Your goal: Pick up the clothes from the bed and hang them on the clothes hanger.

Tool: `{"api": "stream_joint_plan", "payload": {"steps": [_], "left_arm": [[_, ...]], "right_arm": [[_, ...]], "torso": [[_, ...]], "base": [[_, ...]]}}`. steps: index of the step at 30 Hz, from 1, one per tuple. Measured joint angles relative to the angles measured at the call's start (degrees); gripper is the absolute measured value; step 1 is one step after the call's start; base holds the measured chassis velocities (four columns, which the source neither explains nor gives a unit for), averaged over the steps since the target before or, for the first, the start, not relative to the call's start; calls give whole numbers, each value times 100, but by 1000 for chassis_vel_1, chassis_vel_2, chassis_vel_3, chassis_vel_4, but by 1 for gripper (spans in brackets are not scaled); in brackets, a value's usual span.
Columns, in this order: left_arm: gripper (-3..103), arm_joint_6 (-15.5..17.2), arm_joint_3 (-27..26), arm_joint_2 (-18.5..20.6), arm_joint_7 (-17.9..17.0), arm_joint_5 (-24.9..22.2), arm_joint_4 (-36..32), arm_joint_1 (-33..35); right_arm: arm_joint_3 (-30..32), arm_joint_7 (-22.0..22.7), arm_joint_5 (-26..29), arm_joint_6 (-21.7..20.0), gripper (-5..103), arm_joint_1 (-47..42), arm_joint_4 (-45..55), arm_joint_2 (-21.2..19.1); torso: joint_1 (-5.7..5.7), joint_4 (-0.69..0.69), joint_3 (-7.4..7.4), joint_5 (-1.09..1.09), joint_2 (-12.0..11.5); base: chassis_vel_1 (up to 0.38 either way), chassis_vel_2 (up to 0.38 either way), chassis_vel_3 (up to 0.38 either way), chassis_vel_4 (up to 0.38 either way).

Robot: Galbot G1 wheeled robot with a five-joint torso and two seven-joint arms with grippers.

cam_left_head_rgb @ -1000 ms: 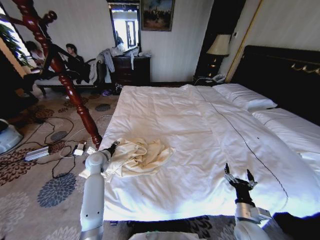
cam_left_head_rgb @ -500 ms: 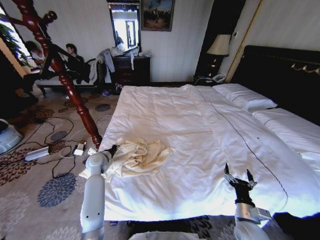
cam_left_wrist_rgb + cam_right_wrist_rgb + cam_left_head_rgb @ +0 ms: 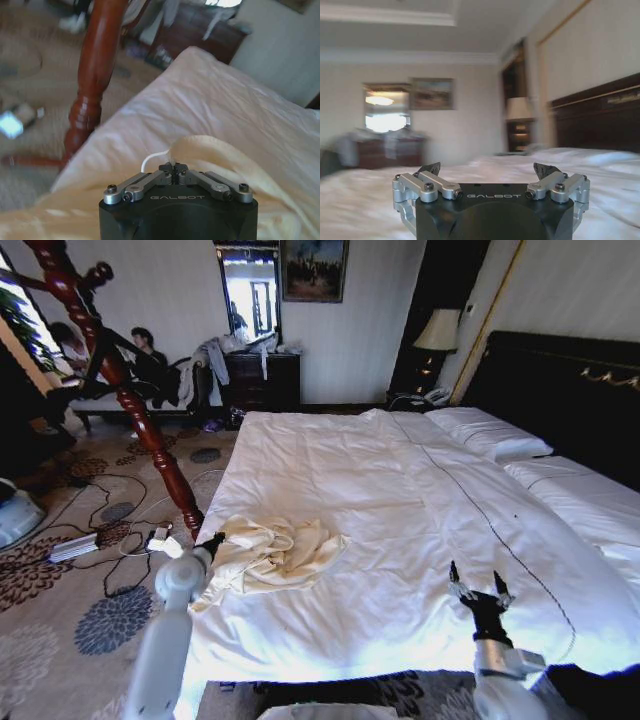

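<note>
Head camera looking down the bed (image 3: pixel 400 500), wrist cameras close, low, sharing it

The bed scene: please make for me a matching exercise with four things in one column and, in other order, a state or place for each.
Things:
1. left claw
2. right claw
3. clothes
4. pillows

States or places:
A. open, raised over the near right part of the bed
B. white, lying by the dark headboard
C. shut on cream fabric
D. crumpled near the bed's left edge

Pairs: 1-C, 2-A, 3-D, 4-B
</note>
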Motion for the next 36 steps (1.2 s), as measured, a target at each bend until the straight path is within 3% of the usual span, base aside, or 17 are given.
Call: {"api": "stream_joint_plan", "payload": {"steps": [1, 3, 4, 7, 10, 12, 13, 15, 17, 19, 23, 26, 28, 29, 32, 36], "left_arm": [[0, -67, 26, 28, 79, 139, -25, 62], [0, -392, 153, 69, 327, 692, -26, 238], [0, -499, 220, 70, 397, 901, 14, 265], [0, -647, 307, 57, 502, 1273, 59, 328], [0, -977, 401, 18, 663, 2104, 116, 462], [0, -1035, 405, 18, 680, 2221, 126, 484], [0, -1128, 411, 19, 713, 2386, 132, 517], [0, -1324, 410, 95, 808, 2716, 115, 618], [0, -1356, 402, 126, 825, 2757, 98, 642], [0, -1422, 362, 280, 879, 2820, -33, 716], [0, -1427, 301, 413, 901, 2872, -79, 703], [0, -1433, 227, 560, 921, 2989, -24, 613], [0, -1433, 223, 573, 921, 2992, -14, 604], [0, -1433, 211, 614, 921, 2989, 17, 554], [0, -1431, 204, 638, 911, 2945, 31, 488], [0, -1401, 214, 645, 888, 2834, 30, 368]], "right_arm": [[-69, -52, 294, -40, 100, -9, 93, -133], [-451, -135, 1565, -275, 100, 25, 514, -744], [-616, -194, 1780, -312, 100, 100, 569, -959], [-895, -419, 1878, -317, 100, 328, 451, -1267], [-1868, -1121, 1880, -122, 100, 1302, -310, -1798], [-2044, -1241, 1883, -80, 100, 1471, -454, -1834], [-2399, -1526, 1880, 22, 100, 1826, -741, -1867], [-3269, -2190, 1897, 225, 100, 2794, -1448, -1696], [-3468, -2270, 1934, 238, 100, 3040, -1591, -1604], [-4319, -2374, 2323, 238, 100, 4145, -2099, -1091], [-4886, -2368, 2597, 145, 100, 4749, -2439, -685], [-5515, -2045, 3140, -148, 100, 5389, -2743, -107], [-5563, -2006, 3173, -173, 100, 5439, -2775, -52], [-5711, -1872, 3188, -271, 100, 5619, -2938, 176], [-5789, -1730, 2916, -393, 100, 5725, -3095, 347], [-5953, -1275, 1937, -786, 100, 5914, -3345, 601]], "torso": [[0, 1, 0, -1, 0], [0, -5, 0, 0, 0], [0, -5, -1, -1, 1], [0, -7, 0, 0, 0], [0, -1, 1, 1, 0], [0, -4, 1, 2, 0], [1, -4, 1, 1, 0], [0, -5, 1, 1, 0], [1, -7, 1, 2, 0], [1, 1, 1, -1, 0], [1, -1, 1, 1, 0], [1, -4, 1, 0, -1], [2, -3, 1, -1, -1], [1, -3, 1, -3, 0], [1, -4, 1, -1, 0], [1, -5, 1, 0, -1]], "base": [[0, 0, 0, 0], [0, 0, 0, 0], [0, 0, 0, 0], [0, 0, 0, 0], [0, 0, 0, 0], [0, 0, 0, 0], [0, 0, 0, 0], [0, 0, 0, 0], [0, 0, 0, 0], [0, 0, 0, 0], [0, 0, 0, 0], [0, 0, 0, 0], [0, 0, 0, 0], [0, 0, 0, 0], [0, 0, 0, 0], [0, 0, 0, 0]]}}
